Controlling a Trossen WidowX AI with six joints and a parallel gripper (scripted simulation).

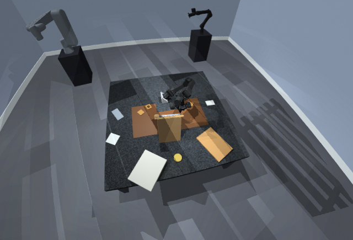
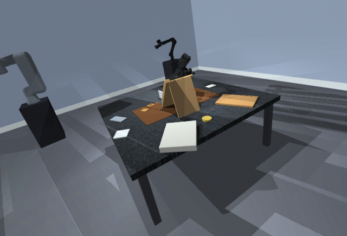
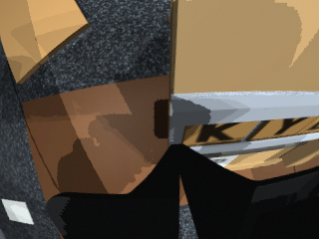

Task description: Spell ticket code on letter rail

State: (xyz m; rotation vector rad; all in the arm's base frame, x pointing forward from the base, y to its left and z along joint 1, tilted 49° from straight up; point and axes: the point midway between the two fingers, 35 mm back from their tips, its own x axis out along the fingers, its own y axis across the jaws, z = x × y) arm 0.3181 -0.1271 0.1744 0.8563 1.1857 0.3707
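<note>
Left of centre in the top view, I see two small orange pieces [image 1: 140,112] [image 1: 148,106] [image 2: 145,110] [image 2: 150,104] lying outside the grey metal rail [image 1: 171,115] [image 3: 279,105]. In the wrist view, wooden letter tiles K [image 3: 215,133] and Y [image 3: 289,126] sit in it; more is cut off rightward. The code is unreadable, so I cannot confirm completion. My black gripper [image 1: 180,111] [image 2: 190,72] [image 3: 177,150] is together, empty, near the K; contact is unclear
</note>
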